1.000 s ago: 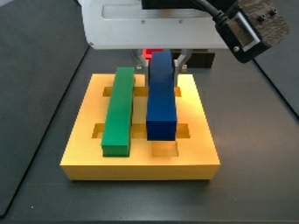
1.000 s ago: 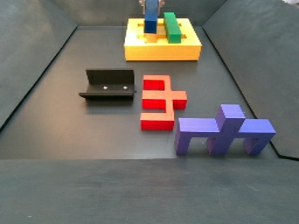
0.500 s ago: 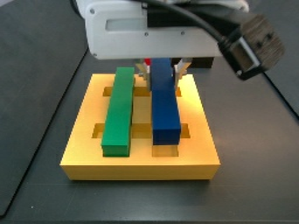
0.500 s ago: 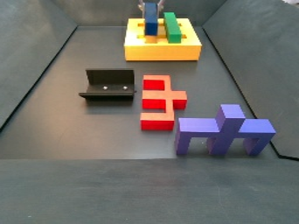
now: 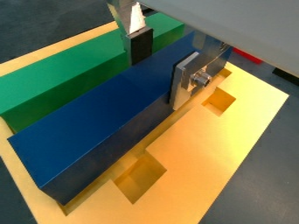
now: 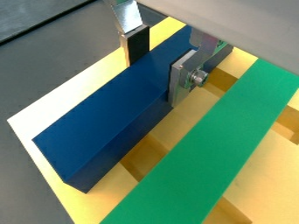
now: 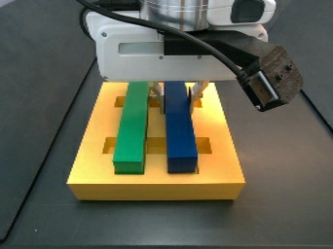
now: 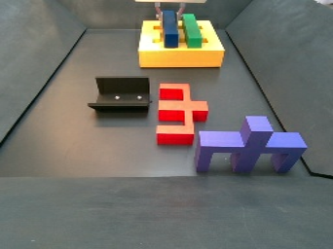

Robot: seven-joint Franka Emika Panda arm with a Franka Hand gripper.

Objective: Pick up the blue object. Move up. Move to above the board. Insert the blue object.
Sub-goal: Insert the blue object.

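The blue object [image 7: 181,131] is held flat just over a groove of the yellow board [image 7: 156,185], parallel to a long green bar [image 7: 132,122] and higher than it. My gripper [image 7: 178,92] is low over the bar's far end. Both wrist views show the gripper [image 5: 163,66] [image 6: 162,63] straddling the blue object [image 5: 105,122] [image 6: 111,118], a dark pad on one flank and a silver finger [image 5: 184,83] on the other, shut on it. Far back in a side view, the gripper [image 8: 169,15] stands over the board [image 8: 180,58].
On the dark floor in front of the board stand the fixture [image 8: 120,94], a red blocky piece [image 8: 180,114] and a purplish-blue pronged piece [image 8: 250,146]. Dark walls enclose the floor. Small rectangular cut-outs [image 5: 219,101] open in the board beside the bar.
The blue object was held level above the board; it has come down to just over the board's groove. My gripper has dropped lower with it.
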